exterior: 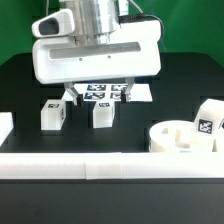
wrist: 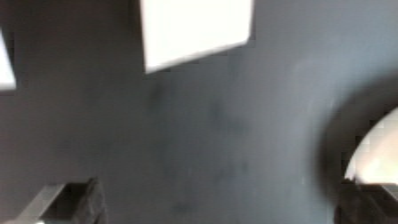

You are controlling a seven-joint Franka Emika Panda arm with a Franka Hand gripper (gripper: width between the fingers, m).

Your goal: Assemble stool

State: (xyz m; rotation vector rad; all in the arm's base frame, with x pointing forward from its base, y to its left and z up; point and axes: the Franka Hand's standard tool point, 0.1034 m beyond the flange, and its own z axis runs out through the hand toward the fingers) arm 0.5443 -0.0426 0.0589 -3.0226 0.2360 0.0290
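The white ring-shaped seat [exterior: 178, 138] lies at the exterior view's right, near the front rail. One tagged leg [exterior: 210, 121] stands at its right rim. Two more legs [exterior: 53, 114] [exterior: 103, 114] stand upright side by side on the black table, left of centre. My gripper [exterior: 99, 96] hangs above and just in front of these two legs, open and empty, its fingers [exterior: 70, 97] spread wide. The wrist view is blurred. It shows the gripper [wrist: 214, 212] over bare dark table, a white block [wrist: 192, 32] that I cannot identify, and a curved edge of the seat [wrist: 377, 150].
The marker board [exterior: 108, 92] lies flat behind the two legs. A long white rail [exterior: 100, 166] runs along the front. Another white rail end [exterior: 5, 128] sits at the exterior view's left edge.
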